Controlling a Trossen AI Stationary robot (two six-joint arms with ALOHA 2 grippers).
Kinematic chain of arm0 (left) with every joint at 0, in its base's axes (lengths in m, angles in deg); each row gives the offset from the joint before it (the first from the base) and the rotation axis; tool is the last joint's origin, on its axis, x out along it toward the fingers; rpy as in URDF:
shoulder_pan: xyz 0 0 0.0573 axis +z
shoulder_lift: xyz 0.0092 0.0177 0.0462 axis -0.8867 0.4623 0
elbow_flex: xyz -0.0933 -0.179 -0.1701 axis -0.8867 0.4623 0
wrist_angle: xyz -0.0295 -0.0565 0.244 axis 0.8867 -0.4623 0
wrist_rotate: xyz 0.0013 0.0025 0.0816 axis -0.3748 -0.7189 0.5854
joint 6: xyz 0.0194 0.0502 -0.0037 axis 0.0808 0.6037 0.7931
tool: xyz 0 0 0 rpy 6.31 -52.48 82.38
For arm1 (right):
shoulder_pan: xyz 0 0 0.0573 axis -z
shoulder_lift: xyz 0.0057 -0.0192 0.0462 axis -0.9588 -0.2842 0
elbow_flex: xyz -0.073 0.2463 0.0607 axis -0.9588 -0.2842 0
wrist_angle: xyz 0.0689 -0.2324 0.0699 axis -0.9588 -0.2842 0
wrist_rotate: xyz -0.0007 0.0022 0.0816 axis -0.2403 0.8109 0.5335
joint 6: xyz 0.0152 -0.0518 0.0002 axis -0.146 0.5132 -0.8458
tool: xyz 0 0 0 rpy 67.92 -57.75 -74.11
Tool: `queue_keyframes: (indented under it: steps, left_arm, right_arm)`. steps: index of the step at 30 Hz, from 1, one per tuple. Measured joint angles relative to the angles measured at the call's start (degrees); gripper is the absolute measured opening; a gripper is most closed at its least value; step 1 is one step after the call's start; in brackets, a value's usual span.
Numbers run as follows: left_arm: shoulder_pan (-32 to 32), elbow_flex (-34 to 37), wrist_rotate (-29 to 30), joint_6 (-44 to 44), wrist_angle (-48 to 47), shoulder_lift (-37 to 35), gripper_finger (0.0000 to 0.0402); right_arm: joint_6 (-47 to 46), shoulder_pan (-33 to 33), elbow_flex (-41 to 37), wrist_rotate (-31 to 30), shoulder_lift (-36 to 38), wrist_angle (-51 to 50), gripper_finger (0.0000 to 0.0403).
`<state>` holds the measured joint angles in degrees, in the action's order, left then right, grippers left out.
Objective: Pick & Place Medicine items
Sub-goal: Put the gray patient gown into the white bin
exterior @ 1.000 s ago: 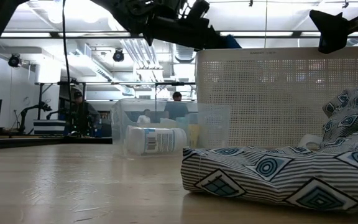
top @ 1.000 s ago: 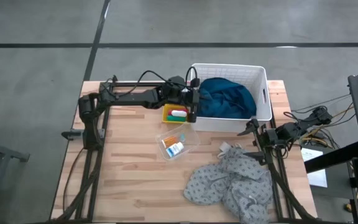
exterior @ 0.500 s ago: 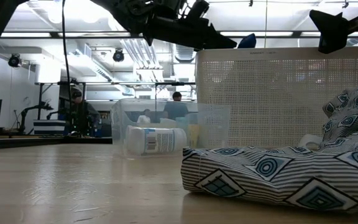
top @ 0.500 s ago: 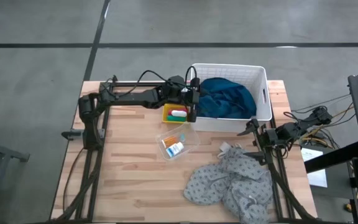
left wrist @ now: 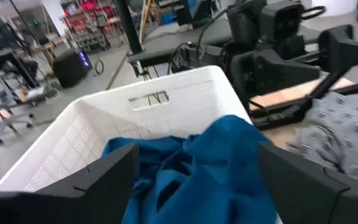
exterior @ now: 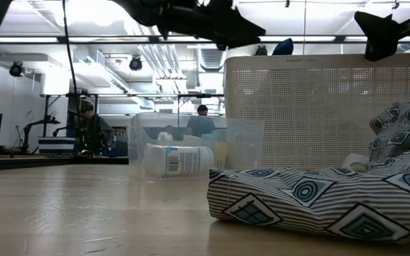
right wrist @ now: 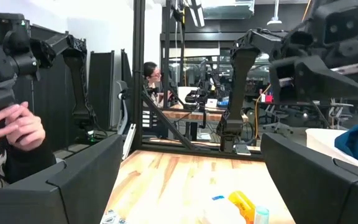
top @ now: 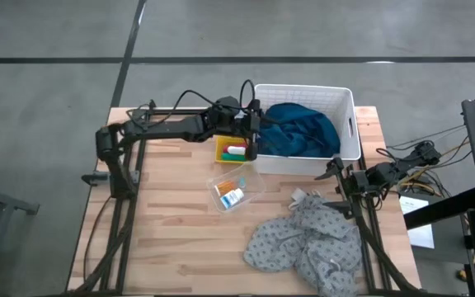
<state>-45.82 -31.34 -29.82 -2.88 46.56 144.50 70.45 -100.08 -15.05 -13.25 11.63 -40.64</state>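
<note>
The medicine items lie in two small holders left of the white basket (top: 349,124). A green and a white tube lie in a yellow tray (top: 221,151). An orange pack (top: 229,185) and a white-and-blue bottle (top: 232,198) lie in a clear box (top: 250,183). The bottle (exterior: 179,159) rests on its side. My left gripper (top: 252,136) hangs open over the basket's left rim, above the dark blue cloth (left wrist: 197,180) heaped inside. My right gripper (top: 334,167) waits open at the table's right edge with nothing between its fingers.
A grey dotted cloth (top: 303,243) lies crumpled on the near right of the table, in front of the low camera (exterior: 319,199). Bare wood lies left and near of the clear box. People sit in the room beyond, and a person's hand (right wrist: 11,127) shows.
My left gripper has risen a little over the basket's left rim and drawn slightly toward the table's left. The fold of blue cloth that stood at its fingertips is free of them now and lies in the basket.
</note>
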Motion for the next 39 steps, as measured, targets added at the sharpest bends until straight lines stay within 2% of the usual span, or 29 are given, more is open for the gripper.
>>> queue_keyframes:
  steps: [14, 17, 21, 31, 39]
  left_arm:
    - [-0.62, 0.00, -0.04, 0.20, -22.63, -9.93, 0.0321]
    - [-0.66, 1.58, -0.02, 0.25, -24.97, -12.14, 0.0321]
    - [-0.86, 9.10, -0.02, 2.81, -20.19, -17.18, 0.0321]
    - [-0.92, 38.43, -0.20, 3.06, 4.32, -36.13, 0.0321]
    - [-0.92, 53.47, -0.24, 3.03, 10.03, -51.95, 0.0320]
  right_arm:
    - [0.00, 0.00, -0.01, -0.02, 0.00, 0.01, 0.0380]
    - [0.00, 0.02, 0.01, -0.02, 0.00, 0.01, 0.0380]
    - [-0.01, 0.02, 0.00, -0.01, 0.00, 0.01, 0.0380]
    - [0.00, -0.01, 0.01, -0.01, 0.00, 0.01, 0.0380]
    - [0.00, -0.02, 0.01, 0.00, 0.00, 0.01, 0.0380]
